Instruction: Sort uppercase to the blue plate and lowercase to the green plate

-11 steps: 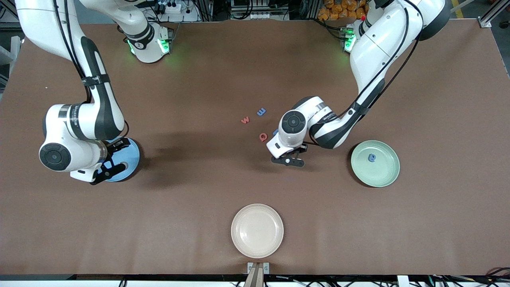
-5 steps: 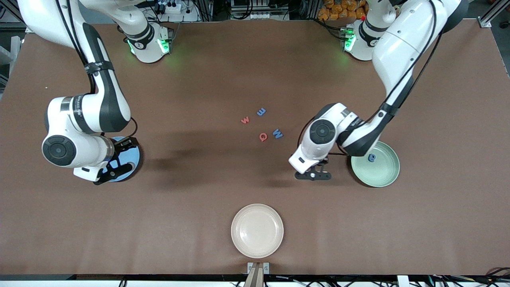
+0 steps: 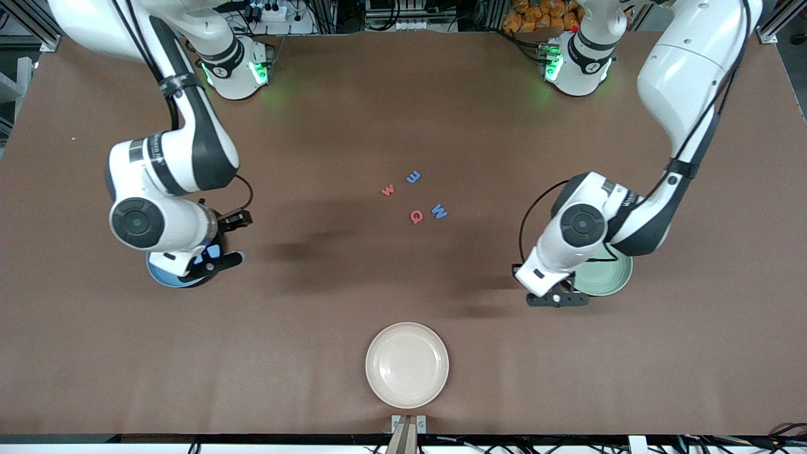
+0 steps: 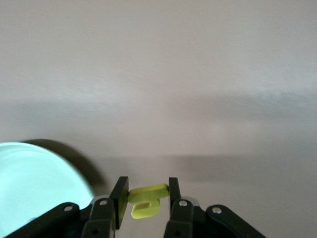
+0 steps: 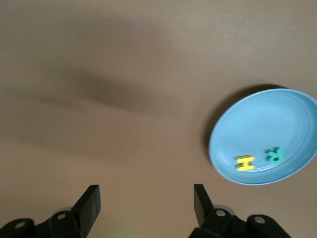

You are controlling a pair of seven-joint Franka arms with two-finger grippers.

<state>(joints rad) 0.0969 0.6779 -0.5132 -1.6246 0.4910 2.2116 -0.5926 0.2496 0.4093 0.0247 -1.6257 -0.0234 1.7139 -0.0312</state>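
Note:
My left gripper (image 3: 558,300) is shut on the yellow y-like lowercase letter (image 4: 146,198) and hangs over the table just beside the green plate (image 3: 610,278). The plate's rim also shows in the left wrist view (image 4: 34,183). My right gripper (image 3: 227,241) is open and empty by the edge of the blue plate (image 3: 165,277). That plate (image 5: 267,124) holds the yellow H (image 5: 245,162) and the teal R (image 5: 273,155). The red w (image 3: 388,190), the blue e-like letter (image 3: 413,177), the red Q (image 3: 416,217) and the blue W (image 3: 439,211) lie mid-table. The left arm hides part of the green plate's inside.
A cream plate (image 3: 407,364) sits near the table's front edge, nearer to the front camera than the letters. Bare brown table lies between the plates and the letter cluster.
My left arm has swung from beside the mid-table letters to the green plate's edge. My right gripper has moved off the blue plate toward the table's middle.

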